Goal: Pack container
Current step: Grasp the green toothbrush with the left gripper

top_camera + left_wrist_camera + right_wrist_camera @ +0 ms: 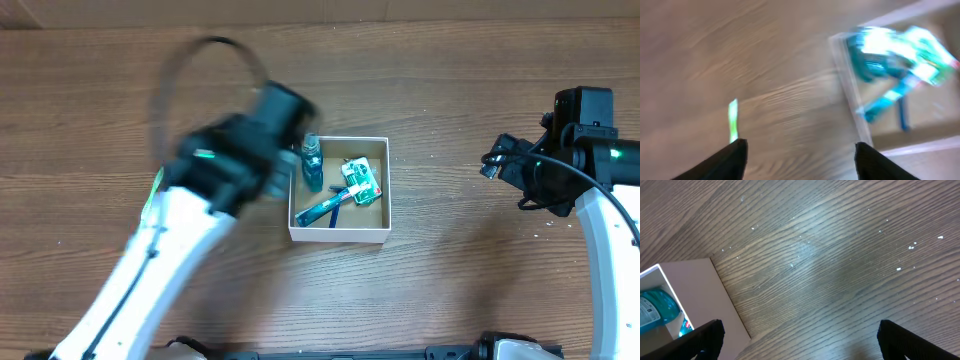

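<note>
The container (pixel 340 234), a shallow white-walled box with a brown floor, sits at the table's middle. In it lie a teal bottle (pixel 312 163), a blue toothbrush-like item (pixel 325 208) and a green-and-white packet (pixel 361 180). My left gripper (pixel 800 155) is open and empty, blurred with motion, over the wood just left of the container (pixel 852 95). My right gripper (pixel 799 340) is open and empty over bare wood to the right of the container (pixel 695 295); the teal bottle (pixel 657 307) shows at that view's left edge.
The wooden table (pixel 450 110) spreads all round the container. The left arm (pixel 160 260) crosses the lower left; the right arm (pixel 600 200) stands at the right edge. A loop of cable (pixel 205 60) rises over the left arm.
</note>
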Action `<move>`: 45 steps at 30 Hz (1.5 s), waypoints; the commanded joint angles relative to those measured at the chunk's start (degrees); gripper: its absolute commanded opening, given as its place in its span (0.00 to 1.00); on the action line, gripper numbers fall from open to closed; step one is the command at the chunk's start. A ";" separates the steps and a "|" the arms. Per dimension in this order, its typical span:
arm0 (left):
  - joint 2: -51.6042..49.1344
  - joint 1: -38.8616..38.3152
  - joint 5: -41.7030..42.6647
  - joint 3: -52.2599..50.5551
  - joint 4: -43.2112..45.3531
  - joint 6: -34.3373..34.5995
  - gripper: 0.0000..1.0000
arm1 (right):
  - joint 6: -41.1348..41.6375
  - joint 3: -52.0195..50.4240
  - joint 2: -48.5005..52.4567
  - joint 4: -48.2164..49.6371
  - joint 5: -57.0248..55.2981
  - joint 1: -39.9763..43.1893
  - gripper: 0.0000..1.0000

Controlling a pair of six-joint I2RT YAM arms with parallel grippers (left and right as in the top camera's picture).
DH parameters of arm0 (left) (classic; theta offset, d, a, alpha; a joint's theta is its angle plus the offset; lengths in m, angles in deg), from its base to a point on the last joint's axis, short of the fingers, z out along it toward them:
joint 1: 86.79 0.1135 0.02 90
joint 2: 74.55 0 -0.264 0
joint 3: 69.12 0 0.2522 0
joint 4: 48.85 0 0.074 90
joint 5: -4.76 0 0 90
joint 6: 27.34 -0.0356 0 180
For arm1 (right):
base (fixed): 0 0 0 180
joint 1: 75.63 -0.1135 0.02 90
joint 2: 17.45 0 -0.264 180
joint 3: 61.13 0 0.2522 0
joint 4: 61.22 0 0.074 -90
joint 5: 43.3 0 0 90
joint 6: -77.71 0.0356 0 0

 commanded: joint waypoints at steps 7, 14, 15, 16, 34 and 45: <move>-5.05 35.23 7.48 -7.04 3.32 4.76 0.88 | -0.24 0.07 -0.52 0.28 0.17 0.09 1.00; -17.49 44.85 12.81 -16.87 11.72 -0.24 0.89 | -0.24 0.07 -0.52 0.31 0.17 0.09 1.00; -20.22 45.13 12.79 -16.96 12.02 -0.52 0.89 | -0.24 0.07 -0.52 0.31 0.17 0.09 1.00; -21.84 45.22 12.79 -16.96 12.48 -0.59 0.90 | -0.26 0.07 -0.52 0.28 0.17 0.09 1.00; -34.58 45.22 16.26 -17.16 16.90 -5.27 0.40 | -0.44 0.07 -0.52 0.11 0.15 0.09 1.00; -34.53 45.05 16.28 -17.14 15.13 -4.52 0.04 | -0.44 0.07 -0.52 0.09 0.15 0.09 1.00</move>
